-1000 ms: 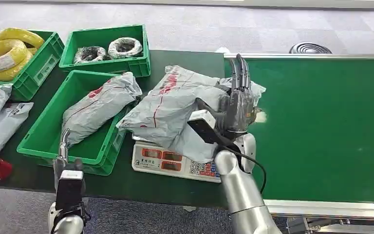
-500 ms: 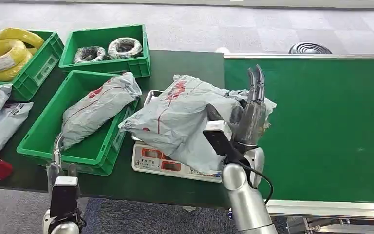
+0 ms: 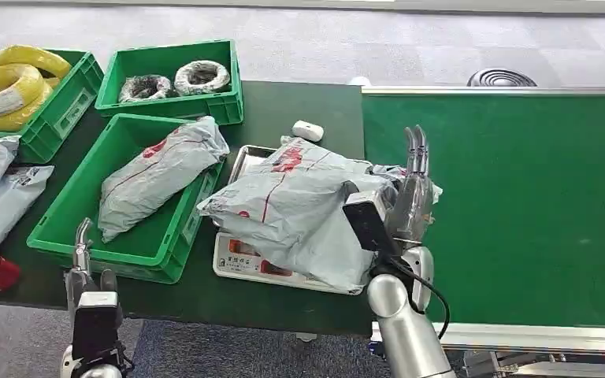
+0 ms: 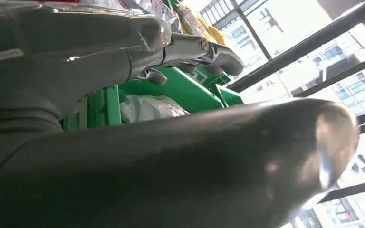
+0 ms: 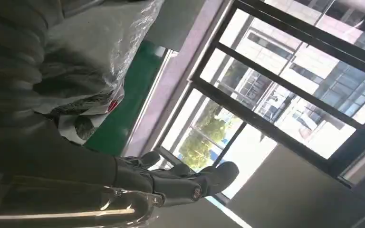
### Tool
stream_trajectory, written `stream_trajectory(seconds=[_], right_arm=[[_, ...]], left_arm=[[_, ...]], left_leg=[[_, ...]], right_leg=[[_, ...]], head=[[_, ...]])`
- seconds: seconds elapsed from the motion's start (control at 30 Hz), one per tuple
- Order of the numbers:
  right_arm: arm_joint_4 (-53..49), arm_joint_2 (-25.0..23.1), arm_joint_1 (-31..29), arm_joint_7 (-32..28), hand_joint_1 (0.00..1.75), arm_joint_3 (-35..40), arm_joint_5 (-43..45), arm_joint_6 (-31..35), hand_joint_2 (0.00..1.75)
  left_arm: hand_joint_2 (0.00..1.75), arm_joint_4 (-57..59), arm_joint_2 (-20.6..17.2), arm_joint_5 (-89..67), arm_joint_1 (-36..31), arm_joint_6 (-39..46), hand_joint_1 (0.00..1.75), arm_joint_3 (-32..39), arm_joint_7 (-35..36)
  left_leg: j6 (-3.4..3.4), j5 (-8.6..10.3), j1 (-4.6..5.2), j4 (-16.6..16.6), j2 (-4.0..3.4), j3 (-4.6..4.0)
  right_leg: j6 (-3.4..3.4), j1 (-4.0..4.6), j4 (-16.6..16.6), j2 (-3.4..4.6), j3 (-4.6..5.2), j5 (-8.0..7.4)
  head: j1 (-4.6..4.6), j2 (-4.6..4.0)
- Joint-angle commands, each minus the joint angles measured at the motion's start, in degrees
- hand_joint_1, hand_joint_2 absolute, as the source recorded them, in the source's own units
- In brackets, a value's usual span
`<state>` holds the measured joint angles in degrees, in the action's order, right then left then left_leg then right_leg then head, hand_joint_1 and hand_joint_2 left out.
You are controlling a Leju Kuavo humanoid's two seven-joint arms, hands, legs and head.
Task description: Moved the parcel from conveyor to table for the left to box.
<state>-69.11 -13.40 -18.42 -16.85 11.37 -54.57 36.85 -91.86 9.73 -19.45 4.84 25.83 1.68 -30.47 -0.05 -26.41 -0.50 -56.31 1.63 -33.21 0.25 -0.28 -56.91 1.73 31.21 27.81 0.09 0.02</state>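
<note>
- a dark green table is sitting on grey carpet tiles beside a green conveyor belt; tall windows are showing in the wrist views.
- the crumpled grey plastic parcel with red print is lying on a white weighing scale, next to a green plastic crate.
- the right hand is resting against the parcel's belt side, fingers straight and together; a grip seems unlikely.
- the left hand is hanging low at the table edge, fingers apart, holding nothing.
</note>
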Motion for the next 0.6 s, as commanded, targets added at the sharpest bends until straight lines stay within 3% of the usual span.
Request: stream_trajectory(seconds=[0.03, 0.07, 0.1, 0.2, 0.23, 0.37, 0.6], right_arm=[[2.11, 2.41, -1.82, 1.68, 0.00, 0.40, 1.60, -3.32, 1.75], [1.06, 2.02, -1.49, -0.69, 0.00, -0.62, 8.42, -6.18, 1.75], [0.79, 1.83, -1.41, -2.06, 0.00, -1.37, 13.40, -9.00, 0.00], [1.25, 0.76, -1.62, -4.10, 0.00, -5.80, 28.52, -17.14, 0.00], [1.36, 0.92, -1.62, -4.23, 0.00, -5.95, 28.73, -17.22, 0.00], [8.41, -0.17, -3.46, -3.90, 0.00, -13.87, 49.42, -26.24, 0.00], [11.09, 0.34, -3.62, -7.53, 0.00, -12.73, 51.54, -25.51, 0.00]], left_arm=[[0.00, 0.74, 0.07, 0.13, -1.34, -0.07, 0.00, 0.14, 0.31], [0.00, 0.72, 0.18, 0.19, -1.51, -0.20, 0.00, 0.13, 0.32], [0.00, 0.76, 0.23, 0.22, -1.61, -0.34, 0.00, 0.10, 0.30], [0.00, 1.25, 0.28, 0.24, -2.07, -0.51, 0.00, -0.21, 0.24], [0.00, 1.29, 0.30, 0.24, -2.10, -0.50, 0.00, -0.23, 0.24], [0.00, 2.68, -0.04, 0.39, -2.77, -0.18, 0.00, -1.17, 0.22], [0.00, 2.99, 0.02, 0.61, -3.09, 0.54, 0.00, -1.69, 0.28]], left_leg=[[0.01, 0.02, 0.01, 0.02, -0.06, 0.02], [0.00, 0.02, 0.01, 0.02, -0.05, 0.02], [0.00, 0.01, 0.01, 0.00, -0.04, 0.00], [0.00, 0.03, 0.01, 0.02, 0.00, 0.00], [0.01, 0.05, 0.02, 0.04, 0.00, 0.00], [0.00, 0.04, 0.02, 0.04, 0.00, 0.03], [0.00, 0.02, 0.02, 0.06, -0.06, 0.06]], right_leg=[[0.03, 0.01, 0.05, -0.18, -0.06, -0.01], [0.02, 0.01, 0.04, -0.15, -0.05, -0.01], [0.02, 0.00, 0.01, -0.12, -0.02, 0.00], [0.01, 0.00, 0.03, -0.18, -0.04, 0.00], [0.02, 0.00, 0.05, -0.25, -0.05, -0.01], [0.02, 0.00, 0.05, -0.21, -0.08, -0.01], [0.02, 0.00, 0.06, -0.09, -0.08, -0.02]], head=[[0.02, 0.00], [0.00, 0.00], [0.00, 0.00], [0.00, 0.00], [0.00, 0.00], [0.00, 0.00], [0.00, 0.00]])
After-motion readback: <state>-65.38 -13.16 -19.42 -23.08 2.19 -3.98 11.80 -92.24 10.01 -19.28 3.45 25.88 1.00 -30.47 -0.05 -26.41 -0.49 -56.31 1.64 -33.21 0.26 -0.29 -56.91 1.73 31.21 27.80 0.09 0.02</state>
